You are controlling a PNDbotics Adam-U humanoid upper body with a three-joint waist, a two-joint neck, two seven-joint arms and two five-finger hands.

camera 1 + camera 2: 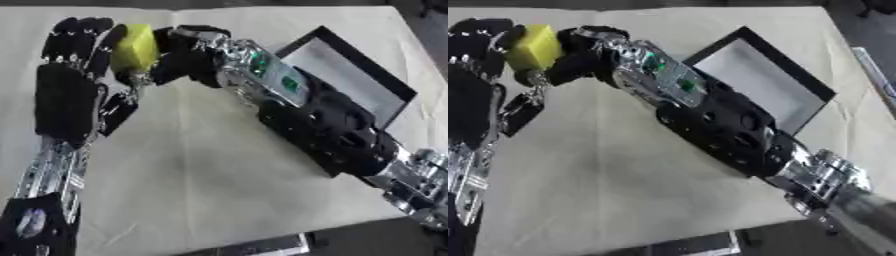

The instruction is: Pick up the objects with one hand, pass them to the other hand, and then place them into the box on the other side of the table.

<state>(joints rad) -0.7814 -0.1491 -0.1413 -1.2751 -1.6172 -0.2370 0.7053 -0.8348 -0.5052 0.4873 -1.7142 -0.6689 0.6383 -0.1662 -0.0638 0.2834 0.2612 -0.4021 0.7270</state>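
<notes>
Nearest the camera is the right arm's bulky black-and-silver forearm (324, 130), reaching from lower right across the beige cloth-covered table (192, 180) toward upper left. Behind it, on the right side, sits the shallow black-rimmed box with a pale grey floor (350, 75), partly hidden by the arm. The left hand (66, 95) stands upright at the left, fingers bent and raised against the block. The right hand (188, 55) has its fingers curled around the small yellow cube-like block (136, 47), which is held in the air between both hands, touching the left fingers. This looks like the handover itself; which way it's going is hard to tell, and thumb contact is blurred. To do it well: the receiving hand should close around the block's free faces before the other lets go, both wrists steady, with release only once the block is pinched on opposite sides.
</notes>
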